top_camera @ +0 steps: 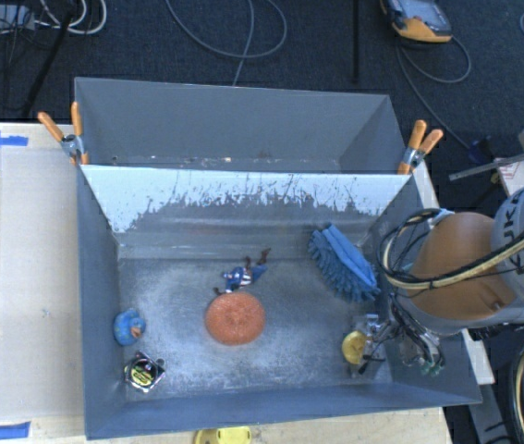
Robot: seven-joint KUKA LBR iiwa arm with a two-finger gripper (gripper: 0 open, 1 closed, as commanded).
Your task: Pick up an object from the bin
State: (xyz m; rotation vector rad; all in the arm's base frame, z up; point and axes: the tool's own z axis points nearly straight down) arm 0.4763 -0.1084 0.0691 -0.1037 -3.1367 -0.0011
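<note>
My gripper [369,348] is low in the bin's near right corner, right beside a small yellow round thing [353,346] that lies at its fingertips. Whether that thing sits between the fingers is hidden by the gripper body. A blue brush-like thing [342,261] leans against the right wall just behind the gripper.
An orange-brown round disc [235,317] lies in the middle of the floor, with a small blue and red toy figure [242,273] behind it. A blue rounded thing [129,326] and a black and yellow tape measure [143,372] lie near the left front corner.
</note>
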